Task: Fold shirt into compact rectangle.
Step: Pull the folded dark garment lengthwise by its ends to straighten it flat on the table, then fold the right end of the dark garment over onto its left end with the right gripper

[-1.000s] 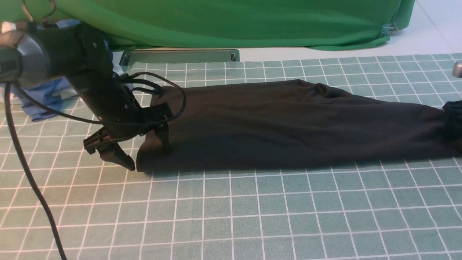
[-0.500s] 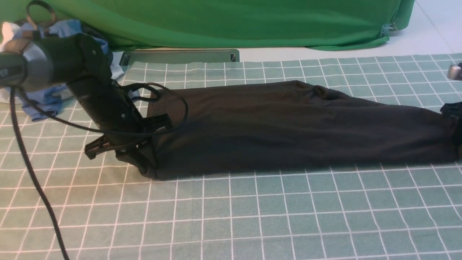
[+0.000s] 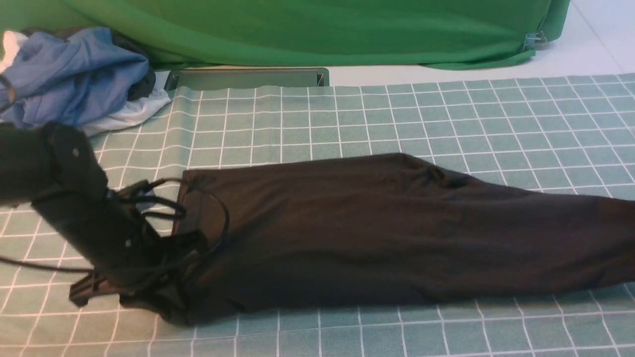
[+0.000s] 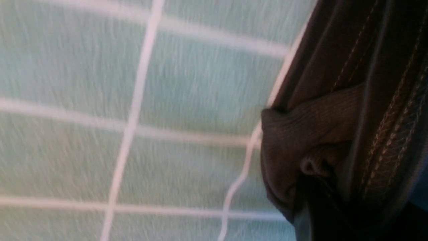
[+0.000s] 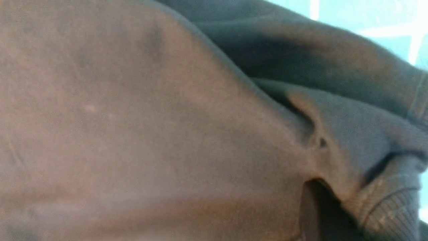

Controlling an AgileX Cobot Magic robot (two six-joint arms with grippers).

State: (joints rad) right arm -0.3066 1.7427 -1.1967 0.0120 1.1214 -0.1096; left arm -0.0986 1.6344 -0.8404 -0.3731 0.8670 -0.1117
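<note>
Green checked mat [image 3: 397, 114] under green backdrop [image 3: 317, 29]. Black shirt [image 3: 377, 233] lies across it as a long band, running off the right edge. At its near-left corner the left gripper [image 3: 167, 299] seems clamped on bunched hem; blurred, dark-on-dark. The right gripper is out of frame, grip unknown.

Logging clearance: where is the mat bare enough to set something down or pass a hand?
Free: mat between black shirt and green backdrop; narrow strip on shirt's near side. Crowded: left claw gripping shirt's end, blue garment far-left.
</note>
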